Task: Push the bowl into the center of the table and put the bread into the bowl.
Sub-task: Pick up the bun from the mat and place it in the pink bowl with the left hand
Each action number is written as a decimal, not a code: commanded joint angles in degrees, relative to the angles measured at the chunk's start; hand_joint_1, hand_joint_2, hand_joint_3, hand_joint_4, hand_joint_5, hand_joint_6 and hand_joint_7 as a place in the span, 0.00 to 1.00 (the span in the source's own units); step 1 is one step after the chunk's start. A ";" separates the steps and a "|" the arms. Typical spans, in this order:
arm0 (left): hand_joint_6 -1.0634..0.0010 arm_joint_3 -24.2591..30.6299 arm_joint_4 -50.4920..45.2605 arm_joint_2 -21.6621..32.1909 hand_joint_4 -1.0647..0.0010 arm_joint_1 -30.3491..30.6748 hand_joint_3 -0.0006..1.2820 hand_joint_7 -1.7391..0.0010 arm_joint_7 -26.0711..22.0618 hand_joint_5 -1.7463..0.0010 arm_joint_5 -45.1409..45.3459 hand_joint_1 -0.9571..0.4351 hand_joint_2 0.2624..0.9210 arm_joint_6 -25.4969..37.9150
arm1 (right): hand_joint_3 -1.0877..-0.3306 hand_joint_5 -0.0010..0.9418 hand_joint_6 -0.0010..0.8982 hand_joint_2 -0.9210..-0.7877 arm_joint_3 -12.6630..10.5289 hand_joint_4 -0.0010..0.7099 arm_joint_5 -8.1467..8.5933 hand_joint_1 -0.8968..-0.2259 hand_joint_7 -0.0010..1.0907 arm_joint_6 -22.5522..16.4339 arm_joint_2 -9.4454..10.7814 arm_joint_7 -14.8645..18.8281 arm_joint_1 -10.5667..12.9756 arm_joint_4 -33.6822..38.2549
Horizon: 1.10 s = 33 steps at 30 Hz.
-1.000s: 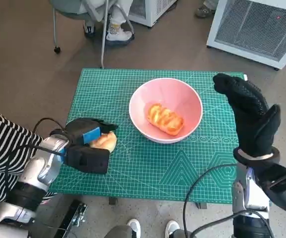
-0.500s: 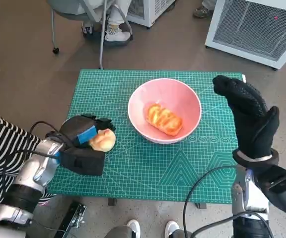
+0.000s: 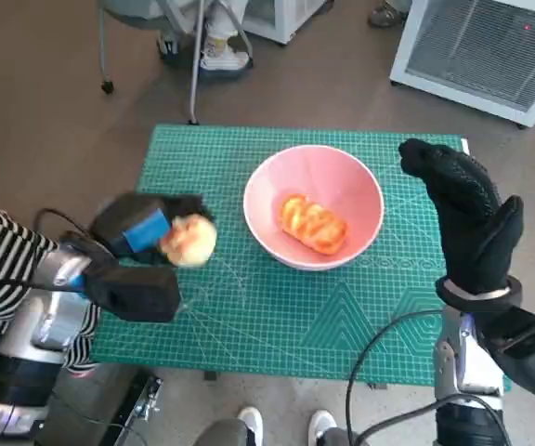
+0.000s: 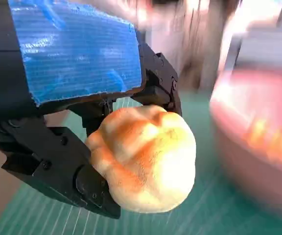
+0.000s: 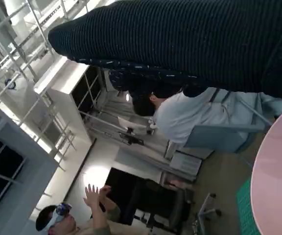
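Blue tape covers the back of the left hand (image 3: 136,234), whose black fingers (image 4: 58,161) are curled round a pale round bread roll (image 3: 189,240). In the left wrist view the roll (image 4: 143,159) sits clamped between the fingers above and below it, its golden crust bulging out of the grip. Seen from the head, hand and roll are blurred over the left part of the green cutting mat (image 3: 277,316) that covers the table, just left of the pink bowl (image 3: 314,206) and apart from its rim; the roll is lifted clear of the mat.

That bowl stands about mid-mat, a little toward the far edge and the right, with a glazed orange bread (image 3: 313,224) lying inside it. To its right the gloved right hand (image 3: 467,218) is raised upright beside the bowl, fingers straight and close together, holding nothing and touching nothing.

Beyond the table stand a chair's legs (image 3: 193,65) with a person's shoes (image 3: 219,58), and a white ventilated cabinet (image 3: 490,51) at far right.
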 commanded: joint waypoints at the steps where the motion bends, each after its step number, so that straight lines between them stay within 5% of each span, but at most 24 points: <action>1: 0.43 0.80 -5.19 -3.60 0.29 -3.65 0.04 0.34 1.26 0.35 -0.53 0.69 1.00 1.96 | 0.45 0.00 0.10 0.00 -0.11 0.26 -0.07 0.30 0.39 0.54 -0.02 0.42 0.69 0.72; 11: 0.46 -2.53 -2.75 -12.49 0.31 -12.06 0.06 0.32 5.73 0.34 1.06 0.69 1.00 1.15 | 0.45 0.00 0.10 0.00 -0.06 0.26 0.37 0.30 0.39 0.81 0.28 0.41 1.28 0.31; 18: 0.44 -7.52 10.14 -16.32 0.27 -19.12 0.03 0.32 5.07 0.39 1.58 0.69 1.00 -2.15 | 0.45 0.00 0.10 0.00 -0.37 0.25 0.40 0.30 0.39 0.23 0.26 0.39 2.21 -0.04; 25: 0.52 -11.35 24.76 -20.28 0.32 -24.17 0.08 0.29 4.19 0.34 1.13 0.69 1.00 -4.53 | 0.45 0.00 0.10 0.00 -0.83 0.25 0.38 0.29 0.39 -0.08 0.29 -0.05 2.94 -0.65; 26: 0.56 -11.73 26.50 -20.84 0.36 -24.61 0.08 0.36 3.70 0.40 0.87 0.69 0.97 -4.50 | 0.45 0.00 0.10 0.00 -0.92 0.25 0.37 0.29 0.39 -0.06 0.29 -0.16 3.02 -0.79; 28: 0.54 -12.43 29.23 -21.59 0.38 -25.20 0.04 0.65 2.29 0.65 0.48 0.69 0.92 -4.12 | 0.45 0.00 0.10 0.00 -1.07 0.25 0.43 0.29 0.39 0.07 0.33 -0.30 3.14 -1.12; 30: 0.65 -13.42 31.36 -22.16 0.59 -25.60 0.03 0.82 -0.73 0.82 0.28 0.69 0.86 -2.46 | 0.45 0.00 0.09 0.00 -1.25 0.26 0.44 0.29 0.39 0.29 0.36 -0.54 3.32 -1.69; 33: 0.75 -14.79 33.22 -22.33 0.78 -26.50 0.01 0.94 -4.31 0.94 0.77 0.67 0.81 -0.41 | 0.45 0.00 0.09 0.00 -1.40 0.26 0.27 0.29 0.39 0.52 0.41 -0.88 3.59 -2.45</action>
